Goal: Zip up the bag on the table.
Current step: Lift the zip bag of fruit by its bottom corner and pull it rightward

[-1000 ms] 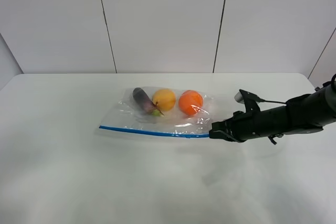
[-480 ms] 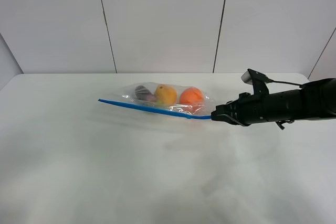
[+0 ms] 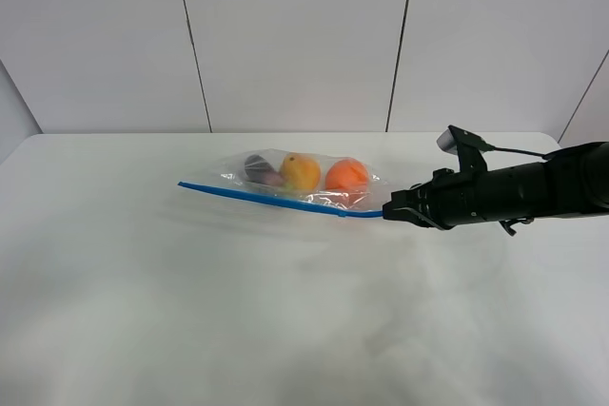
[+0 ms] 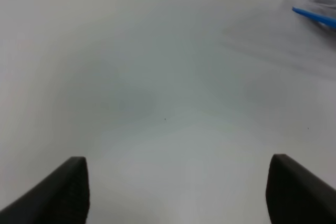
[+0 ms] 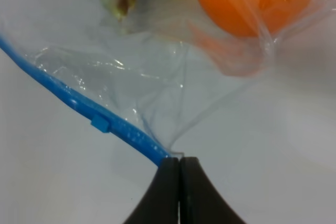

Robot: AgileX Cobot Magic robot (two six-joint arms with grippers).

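The clear plastic bag (image 3: 309, 181) with a blue zipper strip (image 3: 276, 200) holds a purple eggplant (image 3: 259, 168), a yellow fruit (image 3: 300, 171) and an orange (image 3: 345, 175). My right gripper (image 3: 388, 213) is shut on the right end of the zipper strip and holds that edge lifted off the white table (image 3: 190, 311). In the right wrist view the gripper (image 5: 180, 162) pinches the strip's end, and the blue slider tab (image 5: 101, 124) sits a short way along the strip. My left gripper (image 4: 176, 192) is open over bare table, with the strip's far end (image 4: 315, 17) ahead of it.
A white panelled wall (image 3: 295, 35) stands behind the table. The right arm (image 3: 514, 195) reaches in from the right edge.
Earlier the bag lay flat with the strip on the table. My right gripper has since lifted the zipper edge up and back; nothing has moved in the last half second.
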